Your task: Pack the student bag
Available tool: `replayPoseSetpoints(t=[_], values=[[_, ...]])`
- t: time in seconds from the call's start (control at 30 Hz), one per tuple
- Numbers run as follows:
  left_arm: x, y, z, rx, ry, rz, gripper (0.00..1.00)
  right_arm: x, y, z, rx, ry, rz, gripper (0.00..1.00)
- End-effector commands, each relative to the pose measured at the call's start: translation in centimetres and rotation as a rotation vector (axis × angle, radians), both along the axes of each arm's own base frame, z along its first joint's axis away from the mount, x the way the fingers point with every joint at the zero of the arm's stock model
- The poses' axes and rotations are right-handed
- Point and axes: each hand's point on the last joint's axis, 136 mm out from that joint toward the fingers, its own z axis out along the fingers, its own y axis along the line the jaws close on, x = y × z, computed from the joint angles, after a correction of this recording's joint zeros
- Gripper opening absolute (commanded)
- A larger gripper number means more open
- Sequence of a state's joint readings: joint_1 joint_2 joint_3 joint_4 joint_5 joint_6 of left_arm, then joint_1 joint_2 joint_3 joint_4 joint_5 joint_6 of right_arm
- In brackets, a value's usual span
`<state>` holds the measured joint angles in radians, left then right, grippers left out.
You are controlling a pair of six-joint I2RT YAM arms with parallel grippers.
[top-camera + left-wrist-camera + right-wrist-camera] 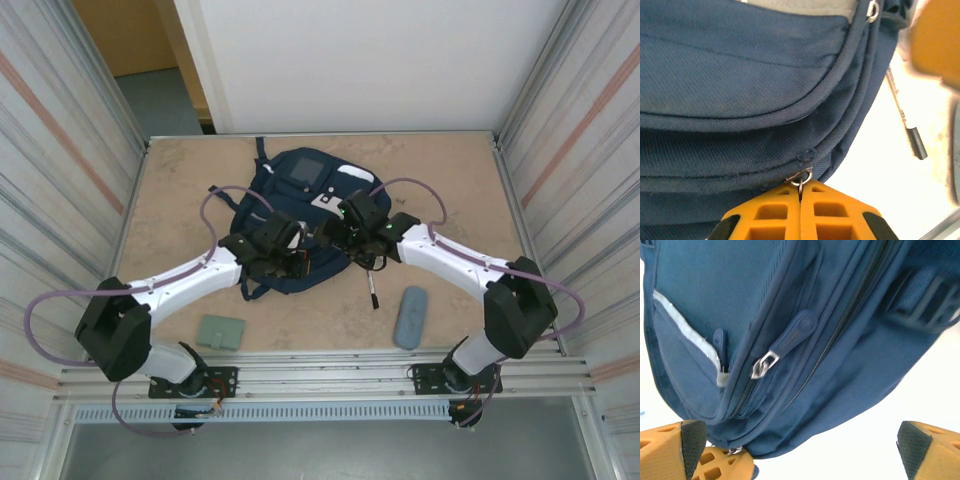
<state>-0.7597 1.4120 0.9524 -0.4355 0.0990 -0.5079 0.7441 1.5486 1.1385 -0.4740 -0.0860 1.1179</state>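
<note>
The left arm (185, 278) and right arm (455, 262) are white shells with black joints. Purple cables (408, 181) loop alongside. Orange fingers (835, 212) carry black pads (692, 440).

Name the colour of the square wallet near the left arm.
The wallet is muted green; the top external view shows it best.

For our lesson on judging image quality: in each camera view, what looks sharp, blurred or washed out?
Top view: evenly lit, sharp throughout. Left wrist view: backpack weave crisp, pen slightly soft, table washed out. Right wrist view: zip pull sharp, strap at upper right blurred, table blown white.
</note>
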Motion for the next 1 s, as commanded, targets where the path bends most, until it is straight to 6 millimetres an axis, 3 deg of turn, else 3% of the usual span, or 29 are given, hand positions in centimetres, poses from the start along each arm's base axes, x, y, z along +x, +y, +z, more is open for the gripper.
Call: replayPoseSetpoints(t=[0.0, 0.1, 0.27, 0.3, 0.4, 0.5, 0.6, 0.7, 0.8, 0.97], values=[[0.3, -1.4, 2.3, -0.079, -0.098, -0.074, 0.0, 0.0, 1.5, 0.2, 0.07, 0.11, -0.091, 0.99], [0.5, -2.4, 2.9, -0.128, -0.125, -0.108, 0.0, 0.5, 1.9, -0.3, 0.075, 0.154, -0.14, 0.94], [0.5, -3.3, 3.0, -0.151, -0.137, -0.149, 0.0, 1.7, 2.3, -1.9, 0.086, 0.194, -0.18, 0.69], [0.4, -3.2, 3.1, -0.143, -0.14, -0.158, 0.0, 1.9, 2.3, -2.2, 0.081, 0.195, -0.181, 0.63], [0.4, -2.4, 3.5, -0.092, -0.159, -0.181, 0.0, 2.5, 1.5, -3.2, 0.056, 0.201, -0.17, 0.29], [0.7, -0.4, 3.2, -0.058, -0.133, -0.168, 0.0, 3.2, 0.0, -2.9, 0.03, 0.18, -0.149, 0.14], [1.3, 1.9, 2.7, -0.068, -0.116, -0.138, 0.0, 4.4, -0.8, -1.9, 0.034, 0.121, -0.057, 0.12], [2.1, 4.8, 1.4, -0.015, -0.109, -0.101, 0.0, 5.3, 0.4, -1.1, 0.183, 0.096, 0.124, 0.09], [2.4, 7.0, 1.4, 0.02, -0.101, -0.067, 0.0, 5.7, -0.1, -1.2, 0.266, 0.103, 0.227, 0.14], [1.8, 6.0, 2.1, -0.065, -0.116, -0.067, 0.0, 8.1, -3.3, -2.4, 0.199, 0.057, 0.209, 0.32]])
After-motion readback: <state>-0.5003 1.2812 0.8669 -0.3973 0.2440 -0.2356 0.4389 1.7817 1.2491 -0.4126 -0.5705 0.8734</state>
